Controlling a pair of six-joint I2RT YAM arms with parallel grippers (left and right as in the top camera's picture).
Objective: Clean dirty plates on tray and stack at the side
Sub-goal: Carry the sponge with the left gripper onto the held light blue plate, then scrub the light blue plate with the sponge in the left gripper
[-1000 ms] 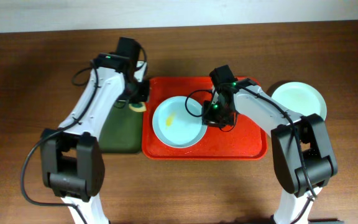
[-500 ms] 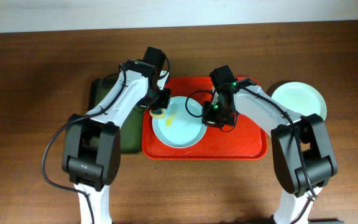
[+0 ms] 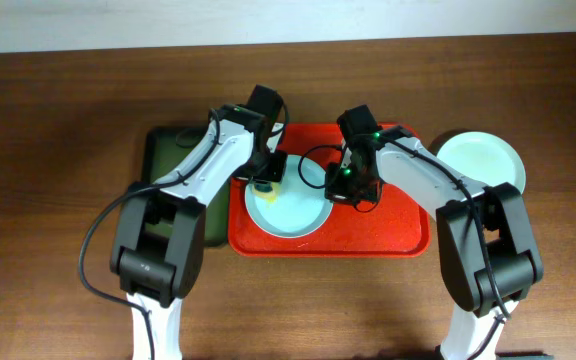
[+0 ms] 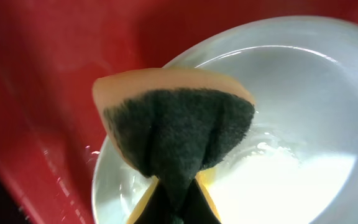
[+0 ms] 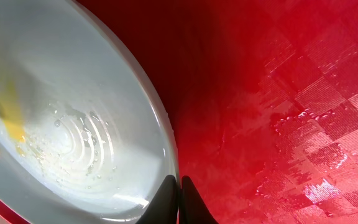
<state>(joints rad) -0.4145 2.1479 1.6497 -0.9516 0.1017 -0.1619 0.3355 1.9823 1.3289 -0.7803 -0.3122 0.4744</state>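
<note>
The plate (image 4: 316,112) was smooth and glossy, the red plastic tray (image 5: 303,93) shiny and wet, the sponge (image 4: 179,118)'s dark face coarse.

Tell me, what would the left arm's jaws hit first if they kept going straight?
Probably the pale plate on the red tray; the sponge they pinch points at its inner edge, though the gap is unclear.

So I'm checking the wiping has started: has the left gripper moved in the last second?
Yes. The left gripper has swung right, off the dark green tray and over the pale plate on the red tray, carrying the sponge.
</note>
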